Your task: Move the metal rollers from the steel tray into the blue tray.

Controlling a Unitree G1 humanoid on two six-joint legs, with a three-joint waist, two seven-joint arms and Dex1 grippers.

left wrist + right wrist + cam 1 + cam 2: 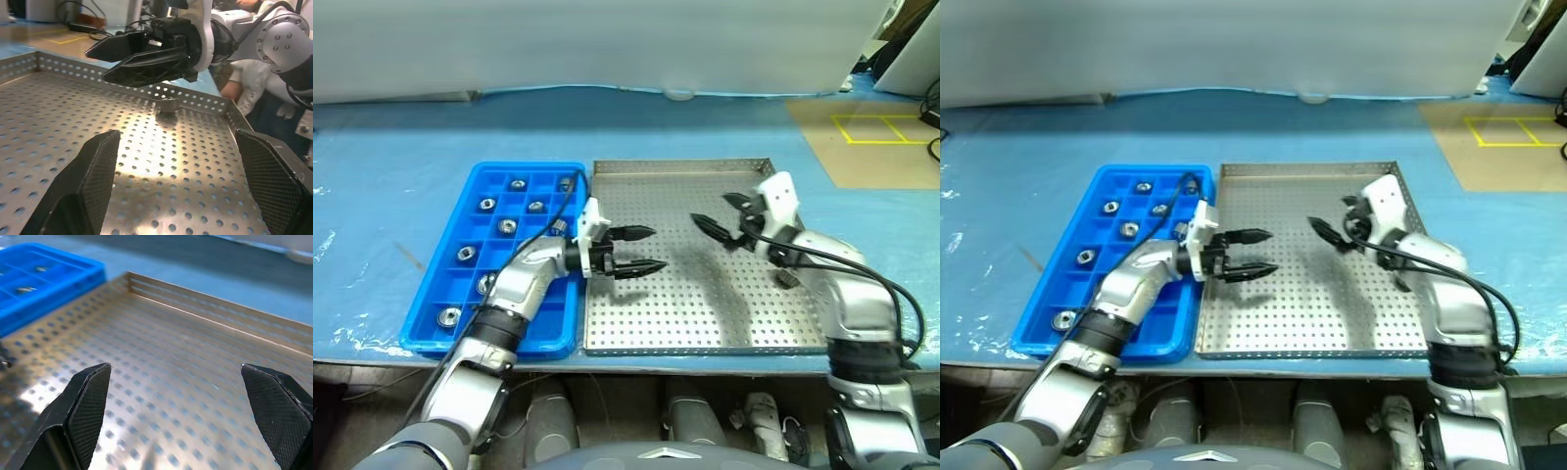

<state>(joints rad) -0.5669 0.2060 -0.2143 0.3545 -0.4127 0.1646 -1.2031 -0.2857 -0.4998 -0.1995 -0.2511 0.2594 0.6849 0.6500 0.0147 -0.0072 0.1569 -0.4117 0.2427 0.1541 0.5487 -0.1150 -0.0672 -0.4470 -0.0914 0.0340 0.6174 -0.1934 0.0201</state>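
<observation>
I see one steel tray (705,313) holding a single roller (168,104) near its three o'clock rim. One blue tray (435,294) at nine o'clock holds about ten rollers (507,226). Left gripper (641,250) and right gripper (717,217) hover over the steel, both released.

Both arms reach in from the near side, elbows bent. The left tool (641,250) sits at about 9 o'clock, pointing toward 3 o'clock, roughly level, fingers spread and empty. The right tool (720,215) sits at about 3 o'clock, angled toward 9 o'clock and slightly downward, fingers parted and empty. Their tips face each other, apart.
</observation>
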